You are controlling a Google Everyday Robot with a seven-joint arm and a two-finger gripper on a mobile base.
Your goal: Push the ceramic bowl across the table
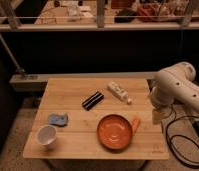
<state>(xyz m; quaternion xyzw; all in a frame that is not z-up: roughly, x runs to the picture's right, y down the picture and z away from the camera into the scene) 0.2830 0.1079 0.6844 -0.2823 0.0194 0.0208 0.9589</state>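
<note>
The ceramic bowl (114,132) is wide, shallow, orange and glossy. It sits upright near the front edge of the light wooden table (73,90), right of the middle. My white arm (175,90) comes in from the right. My gripper (157,117) hangs at the table's right edge, to the right of the bowl and apart from it. A small orange object (136,124) lies between the bowl's right rim and the gripper.
A small white cup (47,135) stands at the front left. A blue crumpled item (58,119) lies behind it. A black bar-shaped object (93,100) and a white bottle (120,92) lie toward the back. Cables (185,145) lie on the floor at the right.
</note>
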